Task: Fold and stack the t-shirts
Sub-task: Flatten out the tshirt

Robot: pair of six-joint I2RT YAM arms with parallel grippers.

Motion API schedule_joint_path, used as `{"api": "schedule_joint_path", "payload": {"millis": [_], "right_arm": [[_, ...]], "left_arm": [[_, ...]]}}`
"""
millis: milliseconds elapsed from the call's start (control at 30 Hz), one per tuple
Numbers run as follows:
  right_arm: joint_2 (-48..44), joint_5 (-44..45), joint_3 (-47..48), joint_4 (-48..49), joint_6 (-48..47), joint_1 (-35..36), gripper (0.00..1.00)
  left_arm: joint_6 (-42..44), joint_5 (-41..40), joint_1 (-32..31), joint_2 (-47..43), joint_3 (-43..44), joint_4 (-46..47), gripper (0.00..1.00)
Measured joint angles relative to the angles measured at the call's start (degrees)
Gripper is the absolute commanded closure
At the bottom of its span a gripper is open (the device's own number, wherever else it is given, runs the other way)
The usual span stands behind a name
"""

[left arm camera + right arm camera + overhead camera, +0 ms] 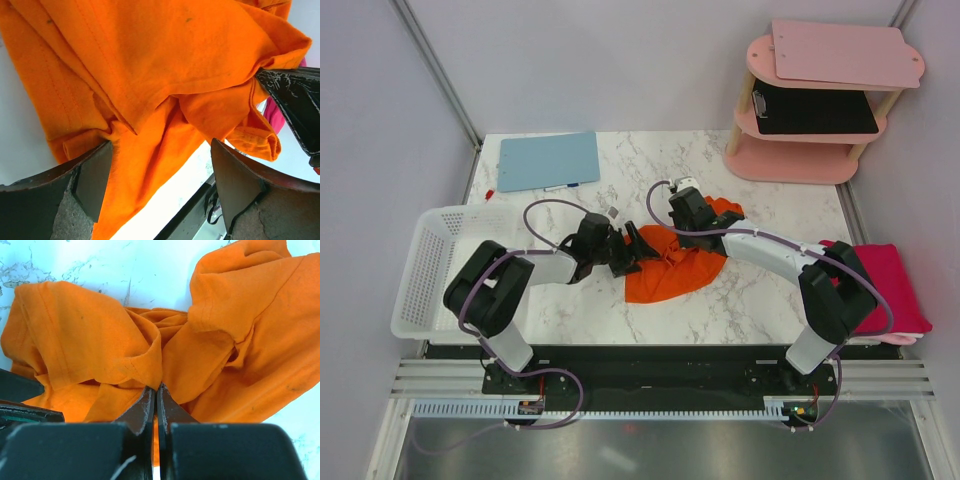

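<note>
The orange t-shirt point(675, 268) lies crumpled in the middle of the marble table point(760, 300). My right gripper point(158, 390) is shut on a raised fold of this orange t-shirt point(90, 335), pinching the cloth between its fingertips. My left gripper point(162, 172) stands open at the shirt's left edge, and orange cloth point(150, 75) hangs between its spread fingers point(92, 175) without being clamped. In the top view the two grippers, left point(638, 250) and right point(682, 232), sit close together over the shirt. The magenta t-shirt point(892, 288) lies folded at the table's right edge.
A white mesh basket point(423, 270) stands at the left edge. A light-blue clipboard point(548, 160) lies at the back left. A pink shelf unit point(798, 160) stands at the back right with a pale pink board point(845, 52) on top.
</note>
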Motion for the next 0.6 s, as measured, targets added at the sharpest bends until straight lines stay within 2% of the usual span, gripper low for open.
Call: {"api": "schedule_joint_path", "payload": {"millis": [600], "right_arm": [[1.8,-1.2,-1.7,2.0,0.2,0.0,0.98]], "left_arm": [[0.0,-0.2,-0.5,-2.4,-1.5,0.8,0.16]]}}
